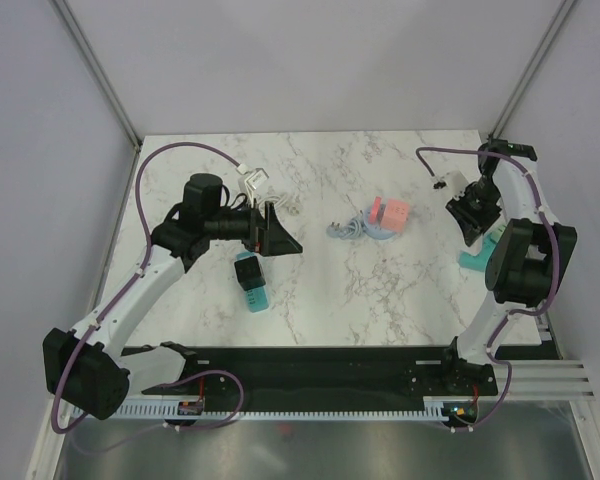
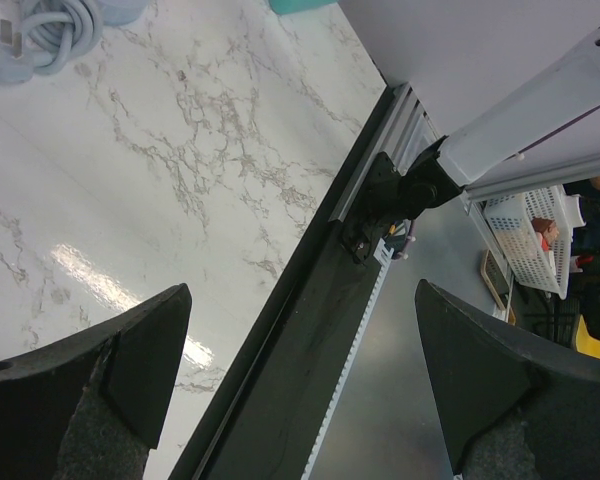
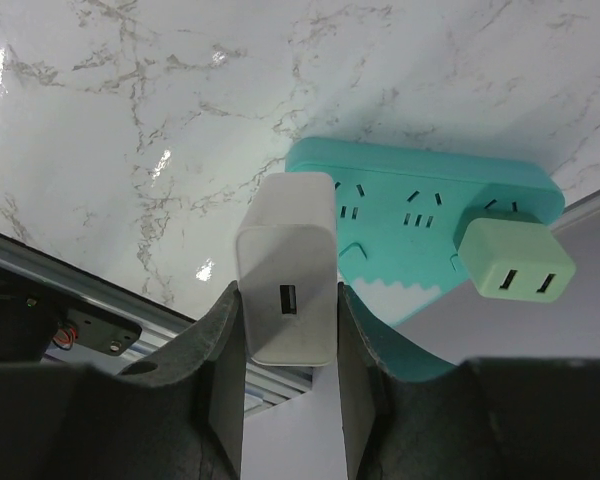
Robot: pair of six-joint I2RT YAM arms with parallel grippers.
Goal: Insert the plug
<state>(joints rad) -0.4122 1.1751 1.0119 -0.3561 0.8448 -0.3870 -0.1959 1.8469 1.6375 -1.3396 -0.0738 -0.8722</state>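
Observation:
My right gripper is shut on a white USB charger plug and holds it just above the left end of a teal power strip. A pale green plug sits in the strip's right end. In the top view this gripper is at the table's right edge, over the strip. My left gripper is open and empty, raised above the left half of the table. Its fingers frame the table and the front rail.
A second teal strip with a black plug lies below the left gripper. A pink block with a coiled grey cable lies mid-table, and the coil also shows in the left wrist view. A white coiled cable lies at the back left.

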